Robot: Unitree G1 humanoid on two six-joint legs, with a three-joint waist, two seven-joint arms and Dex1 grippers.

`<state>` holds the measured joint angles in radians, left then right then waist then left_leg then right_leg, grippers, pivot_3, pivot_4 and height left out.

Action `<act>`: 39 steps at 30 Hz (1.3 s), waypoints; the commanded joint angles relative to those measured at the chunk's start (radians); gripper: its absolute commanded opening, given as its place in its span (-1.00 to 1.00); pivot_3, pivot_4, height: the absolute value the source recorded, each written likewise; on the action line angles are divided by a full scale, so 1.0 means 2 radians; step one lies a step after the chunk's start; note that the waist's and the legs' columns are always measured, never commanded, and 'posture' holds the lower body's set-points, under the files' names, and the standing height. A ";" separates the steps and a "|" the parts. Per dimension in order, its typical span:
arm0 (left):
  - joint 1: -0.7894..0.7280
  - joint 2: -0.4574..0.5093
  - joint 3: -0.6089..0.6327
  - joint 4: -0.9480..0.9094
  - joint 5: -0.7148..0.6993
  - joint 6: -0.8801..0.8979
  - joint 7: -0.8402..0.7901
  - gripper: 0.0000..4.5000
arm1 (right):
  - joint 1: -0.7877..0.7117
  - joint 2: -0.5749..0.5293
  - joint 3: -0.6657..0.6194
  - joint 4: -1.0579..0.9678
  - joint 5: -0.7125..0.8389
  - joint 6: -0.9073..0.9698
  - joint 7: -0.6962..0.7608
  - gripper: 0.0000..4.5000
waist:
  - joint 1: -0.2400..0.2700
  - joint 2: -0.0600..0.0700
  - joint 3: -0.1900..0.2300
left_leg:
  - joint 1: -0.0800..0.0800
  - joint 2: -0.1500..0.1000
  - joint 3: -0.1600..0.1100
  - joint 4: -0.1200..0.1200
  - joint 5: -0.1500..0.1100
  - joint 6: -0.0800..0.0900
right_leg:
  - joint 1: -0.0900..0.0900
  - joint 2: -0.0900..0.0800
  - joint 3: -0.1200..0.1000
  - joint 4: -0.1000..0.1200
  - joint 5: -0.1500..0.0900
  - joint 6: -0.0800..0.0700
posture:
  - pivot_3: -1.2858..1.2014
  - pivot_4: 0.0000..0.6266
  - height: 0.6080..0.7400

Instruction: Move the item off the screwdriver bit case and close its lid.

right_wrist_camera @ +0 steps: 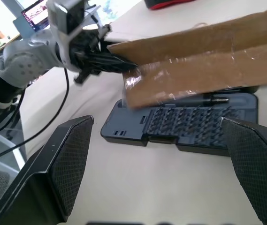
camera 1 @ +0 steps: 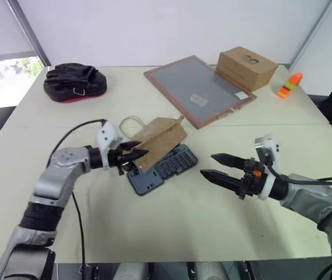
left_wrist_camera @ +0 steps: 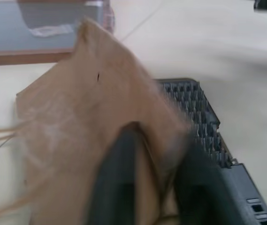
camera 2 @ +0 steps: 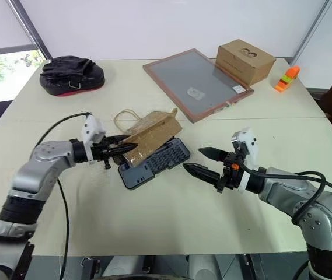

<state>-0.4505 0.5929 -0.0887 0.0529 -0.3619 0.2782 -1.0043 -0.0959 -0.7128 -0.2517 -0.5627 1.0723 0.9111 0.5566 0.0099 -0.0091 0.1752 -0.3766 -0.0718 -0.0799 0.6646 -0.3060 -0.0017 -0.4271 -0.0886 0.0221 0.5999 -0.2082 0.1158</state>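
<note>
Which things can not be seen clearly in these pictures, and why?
- Far part of the bit case: hidden under the paper bag in the head views.
- Lid: the bag covers where it would lie.
- Left gripper, shut on the bag: blurred in its wrist view.
- Label on the cardboard box: too small.

We see the folded brown kraft paper bag [camera 1: 158, 142] tilted, its near end raised above the open screwdriver bit case [camera 1: 163, 167]. The flat dark case lies mid-table, rows of bits exposed, nearer the front edge.
</note>
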 commanded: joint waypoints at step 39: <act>0.106 0.061 0.185 0.049 0.244 -0.160 0.378 0.03 | -0.030 0.015 0.021 0.034 -0.036 -0.024 0.016 1.00 | 0.001 0.000 0.000 | 0.000 0.000 0.000 0.000 0.000 0.000 | 0.000 0.000 0.000 0.001 0.000 0.001 | 0.03 -0.52 1.00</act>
<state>-0.2334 0.7032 0.2673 0.1763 0.1107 -0.0450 -0.2741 -0.1404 -0.6773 -0.1996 -0.4833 0.9954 0.8677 0.5822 0.0123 -0.0097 0.1748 -0.3761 -0.0721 -0.0805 0.6652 -0.3060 -0.0019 -0.4274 -0.0891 0.0217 0.6025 -0.2076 0.1168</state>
